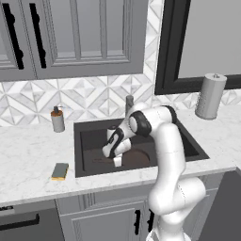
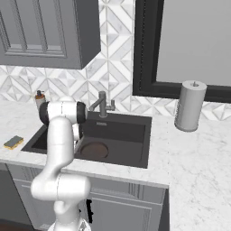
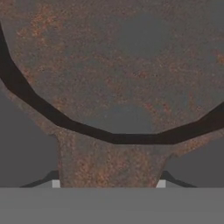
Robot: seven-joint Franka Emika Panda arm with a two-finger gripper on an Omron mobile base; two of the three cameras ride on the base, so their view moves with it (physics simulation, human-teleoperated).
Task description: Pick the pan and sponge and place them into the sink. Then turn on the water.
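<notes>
Gripper [image 1: 116, 161] is down inside the sink [image 1: 92, 134], and in the hand view its two tips sit on either side of the pan's handle where it joins the bowl, so I'd say it is clamped on the pan [image 1: 136, 158]. That pan lies low in the basin, its round dark brown bowl on or just above the sink floor near the middle, with the handle running toward the left where the hand has it. From the left base view I can't quite tell whether the pan is fully resting on the bottom or a touch above it. So the first step, getting the pan into the sink, looks all but done. What's needed next is for the jaws to part and let the handle go, then for the arm to rise clear of the basin without dragging the pan. After that comes the sponge [image 1: 60, 171], which lies flat on the table left of the sink, near the front edge. Last would be the tap [image 2: 102, 104] behind the basin.
</notes>
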